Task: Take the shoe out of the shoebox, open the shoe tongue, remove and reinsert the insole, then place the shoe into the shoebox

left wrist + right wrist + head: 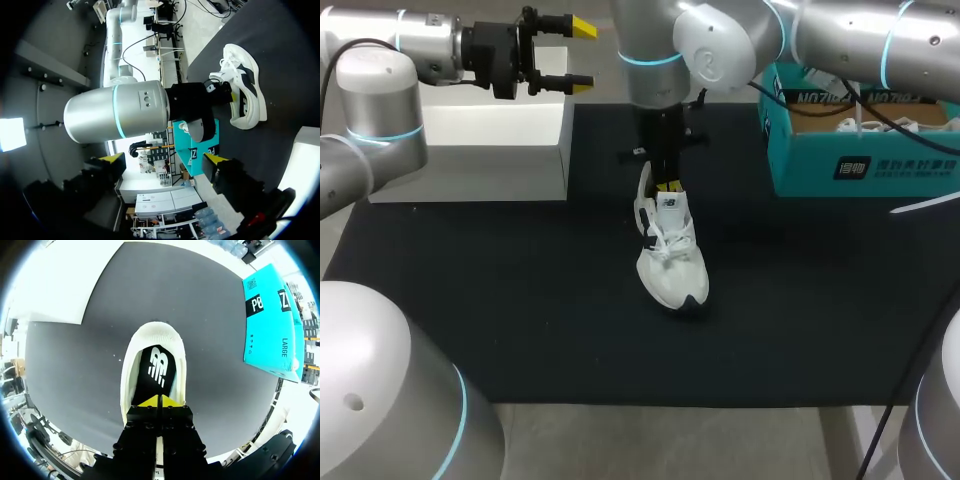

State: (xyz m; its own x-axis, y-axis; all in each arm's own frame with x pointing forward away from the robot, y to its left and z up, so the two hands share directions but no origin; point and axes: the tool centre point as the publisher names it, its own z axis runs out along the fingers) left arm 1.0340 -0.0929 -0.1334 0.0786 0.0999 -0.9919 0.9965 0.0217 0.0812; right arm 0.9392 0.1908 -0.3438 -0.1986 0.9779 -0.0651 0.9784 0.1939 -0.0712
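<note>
Head view has the shoe (670, 262) out of the shoebox (860, 150), insole (155, 370) still seated; right gripper (160, 401) jaws together, left gripper (582, 55) jaws apart

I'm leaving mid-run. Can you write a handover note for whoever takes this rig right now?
Left pincer: open, empty, above the white box.
Right pincer: shut, tips at the shoe's opening; can't tell if it pinches anything.
Shoe: upright on the mat. Shoebox is at the far right.
Insole: inside the shoe.
Done: shoe taken out.
Left: insole out and back in, shoe into shoebox.
</note>
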